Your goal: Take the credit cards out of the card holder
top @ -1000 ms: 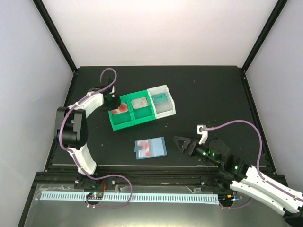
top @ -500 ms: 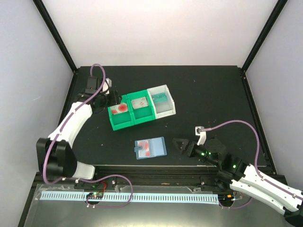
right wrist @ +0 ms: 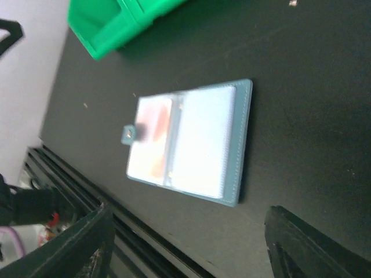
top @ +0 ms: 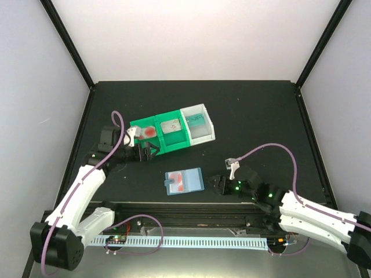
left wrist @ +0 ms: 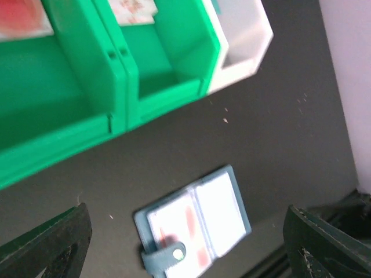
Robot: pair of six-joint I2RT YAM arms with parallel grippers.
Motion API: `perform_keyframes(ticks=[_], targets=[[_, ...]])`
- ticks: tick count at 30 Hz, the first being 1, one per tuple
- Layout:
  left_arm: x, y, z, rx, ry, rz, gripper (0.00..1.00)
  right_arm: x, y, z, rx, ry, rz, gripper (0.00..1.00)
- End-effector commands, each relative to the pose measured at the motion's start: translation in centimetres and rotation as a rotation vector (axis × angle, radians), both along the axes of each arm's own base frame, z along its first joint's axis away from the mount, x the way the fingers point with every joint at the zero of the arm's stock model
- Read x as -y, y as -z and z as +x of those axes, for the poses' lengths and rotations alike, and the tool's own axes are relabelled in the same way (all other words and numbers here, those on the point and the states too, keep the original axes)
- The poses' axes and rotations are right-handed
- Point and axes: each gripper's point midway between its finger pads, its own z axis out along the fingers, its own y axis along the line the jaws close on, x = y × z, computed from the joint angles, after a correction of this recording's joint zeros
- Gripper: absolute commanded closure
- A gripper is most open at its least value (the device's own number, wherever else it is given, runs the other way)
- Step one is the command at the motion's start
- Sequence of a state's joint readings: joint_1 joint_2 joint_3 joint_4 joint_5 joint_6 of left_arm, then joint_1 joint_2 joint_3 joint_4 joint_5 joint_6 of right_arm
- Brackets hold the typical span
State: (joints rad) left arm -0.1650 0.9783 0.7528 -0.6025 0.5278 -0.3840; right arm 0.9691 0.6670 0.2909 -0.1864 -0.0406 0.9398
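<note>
**Plainly: both jaws apart, card holder open by the near edge**

Only the top view shows the whole layout. The card holder (top: pixel 184 181) lies flat and open on the black worktop (top: pixel 261 116), close to the middle of its near edge. The right gripper (top: pixel 218 183) is just beside its right side, and the left gripper (top: pixel 149 153) hangs at the near-left corner of the green bin (top: pixel 162 145). A white bin (top: pixel 200 132) adjoins the green one.

The wrist views settle the jaws. The left fingers (left wrist: pixel 55 240) and the right fingers (right wrist: pixel 69 249) sit at opposite edges of their pictures, wide apart, with nothing between them.

The right wrist view shows the holder's tab (right wrist: pixel 128 134) and a red-marked card (right wrist: pixel 153 139) in the pocket beside it. The other pocket looks pale, and its contents cannot be made out. The left wrist view cuts off the cards lying in the bins.
</note>
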Motion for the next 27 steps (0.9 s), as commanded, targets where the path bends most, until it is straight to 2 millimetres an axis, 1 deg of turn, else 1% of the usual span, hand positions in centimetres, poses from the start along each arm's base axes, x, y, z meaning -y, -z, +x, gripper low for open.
perform_keyframes(ticks=[1, 4, 6, 7, 12, 15, 19, 22, 23, 24, 27], targets=[[1.9, -0.7, -3.0, 0.013, 0.071, -0.105, 0.07, -2.5, -0.8, 0.3, -0.003, -0.072, 0.018, 0.34], [2.1, -0.4, -4.4, 0.026, 0.076, -0.138, 0.04, -4.0, -0.5, 0.4, -0.025, -0.104, 0.024, 0.48], [2.2, -0.2, -5.1, 0.029, 0.073, -0.161, 0.03, -5.1, -0.2, 0.6, -0.040, -0.120, 0.019, 0.54], [2.3, 0.1, -5.5, 0.020, 0.071, -0.175, 0.01, -5.6, -0.2, 0.8, -0.044, -0.127, 0.014, 0.55], [2.5, 0.0, -6.8, 0.021, 0.056, -0.237, 0.01, -8.3, 0.3, 1.4, -0.058, -0.161, -0.033, 0.57], [2.5, -0.1, -7.3, 0.036, 0.057, -0.257, 0.01, -9.4, 0.7, 2.0, -0.058, -0.158, -0.048, 0.60], [2.9, -0.1, -7.6, 0.024, 0.070, -0.278, 0.04, -11.1, 1.1, 2.2, -0.072, -0.180, -0.041, 0.63], [3.3, 0.1, -7.8, 0.019, 0.075, -0.297, 0.07, -12.1, 1.9, 2.2, -0.084, -0.194, -0.060, 0.64], [3.4, 0.2, -7.8, 0.018, 0.075, -0.301, 0.08, -12.3, 2.6, 2.2, -0.094, -0.197, -0.073, 0.64], [3.6, 0.3, -7.9, 0.019, 0.075, -0.306, 0.09, -12.6, 2.7, 2.2, -0.097, -0.199, -0.074, 0.64], [4.0, 1.2, -8.0, -0.002, 0.078, -0.310, 0.12, -12.8, 4.2, 2.3, -0.119, -0.203, -0.108, 0.65]])
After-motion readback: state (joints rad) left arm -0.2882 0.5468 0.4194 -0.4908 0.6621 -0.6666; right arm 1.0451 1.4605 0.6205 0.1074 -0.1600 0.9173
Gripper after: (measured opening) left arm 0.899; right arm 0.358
